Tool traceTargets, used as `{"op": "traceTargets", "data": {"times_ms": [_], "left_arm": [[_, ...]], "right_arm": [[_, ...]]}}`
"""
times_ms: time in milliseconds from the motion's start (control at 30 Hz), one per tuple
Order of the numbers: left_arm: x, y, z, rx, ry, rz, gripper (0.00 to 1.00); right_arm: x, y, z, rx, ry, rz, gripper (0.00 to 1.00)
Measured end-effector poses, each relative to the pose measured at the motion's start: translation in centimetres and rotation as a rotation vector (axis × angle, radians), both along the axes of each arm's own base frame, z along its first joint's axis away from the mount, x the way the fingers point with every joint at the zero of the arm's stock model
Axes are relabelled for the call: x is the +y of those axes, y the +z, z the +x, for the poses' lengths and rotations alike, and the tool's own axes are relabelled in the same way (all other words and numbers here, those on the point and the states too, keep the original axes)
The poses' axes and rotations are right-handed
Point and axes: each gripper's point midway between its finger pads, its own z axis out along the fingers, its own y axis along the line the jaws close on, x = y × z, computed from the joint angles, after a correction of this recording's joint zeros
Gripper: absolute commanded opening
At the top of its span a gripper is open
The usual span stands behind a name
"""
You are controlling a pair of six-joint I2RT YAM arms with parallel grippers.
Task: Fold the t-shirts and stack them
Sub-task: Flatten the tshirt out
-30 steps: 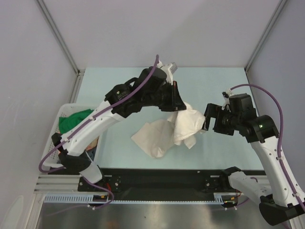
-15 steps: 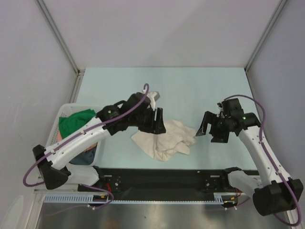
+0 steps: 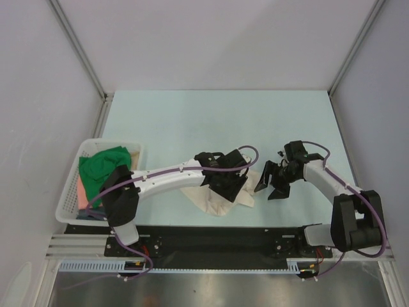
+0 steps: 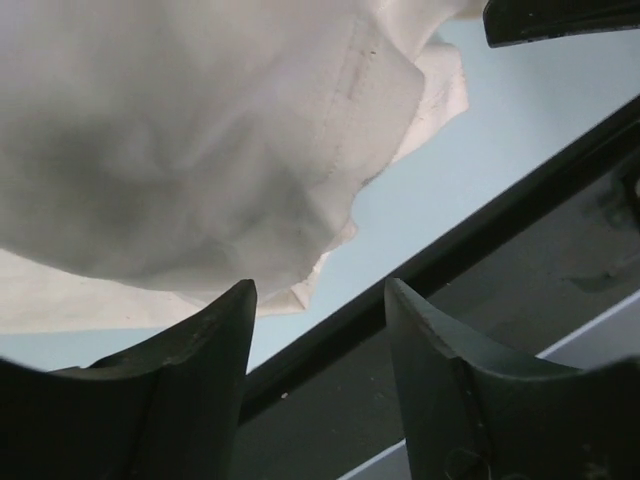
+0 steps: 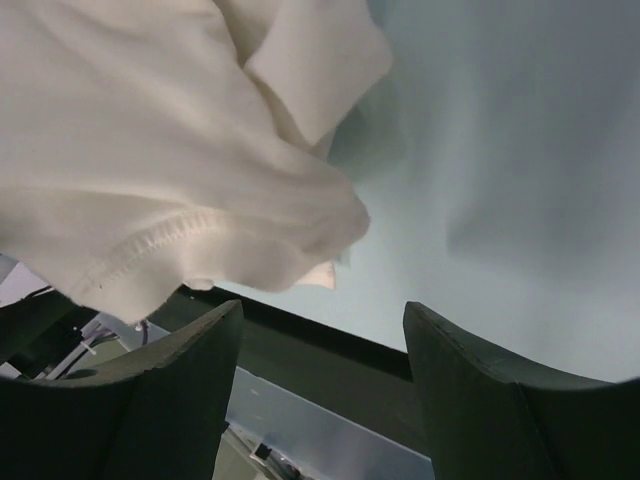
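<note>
Top external, cream t-shirt (image 3: 212, 203): crumpled at near edge of table (image 3: 192, 121), left gripper (image 3: 234, 188) covering part.
Top external, basket (image 3: 69, 208): held green t-shirt (image 3: 102, 165), far left.
Left wrist, left gripper: fingers apart, empty, cream t-shirt ahead.
Right wrist, right gripper (image 5: 322, 310): fingers apart, empty, cream t-shirt ahead.

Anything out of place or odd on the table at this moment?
The cream t-shirt lies in a crumpled, uneven heap near the front edge of the table, neither flat nor folded. The left gripper and right gripper are open by it, holding nothing. Nothing looks damaged.
</note>
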Motion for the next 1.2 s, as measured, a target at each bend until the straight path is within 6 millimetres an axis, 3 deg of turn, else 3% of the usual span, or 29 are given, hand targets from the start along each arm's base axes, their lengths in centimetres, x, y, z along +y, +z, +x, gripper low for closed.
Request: {"op": "traceTargets", "data": {"times_ms": [233, 400, 533, 800, 900, 1000, 1033, 1067, 1200], "left_arm": [[0.7, -0.4, 1.2, -0.062, 0.028, 0.047, 0.57], [1.4, -1.8, 1.5, -0.077, 0.040, 0.101, 0.75], [1.3, -2.8, 1.6, -0.068, 0.046, 0.118, 0.75], [1.5, -4.2, 1.3, -0.054, 0.050, 0.121, 0.43], [1.4, -4.5, 1.5, -0.060, 0.050, 0.123, 0.28], [1.5, -5.0, 1.7, -0.067, 0.057, 0.139, 0.08], [1.6, -5.2, 1.8, -0.070, 0.061, 0.147, 0.00], [1.8, -5.3, 2.0, -0.078, 0.065, 0.159, 0.01], [2.7, -4.6, 3.0, -0.128, 0.084, 0.220, 0.00]], "right_arm": [[0.9, -1.9, 2.0, -0.017, 0.010, 0.039, 0.64], [0.7, -2.7, 2.5, -0.024, 0.024, 0.041, 0.61], [0.9, -2.9, 2.8, -0.030, 0.036, 0.064, 0.59], [1.4, -2.7, 3.3, -0.051, 0.045, 0.088, 0.48], [1.5, -2.9, 3.2, -0.046, 0.051, 0.091, 0.37], [1.6, -2.9, 3.1, -0.042, 0.053, 0.092, 0.23], [1.6, -2.9, 3.2, -0.042, 0.052, 0.092, 0.06], [1.6, -2.9, 3.2, -0.045, 0.054, 0.092, 0.00], [1.4, -1.6, 4.0, -0.059, 0.050, 0.046, 0.00]]}}
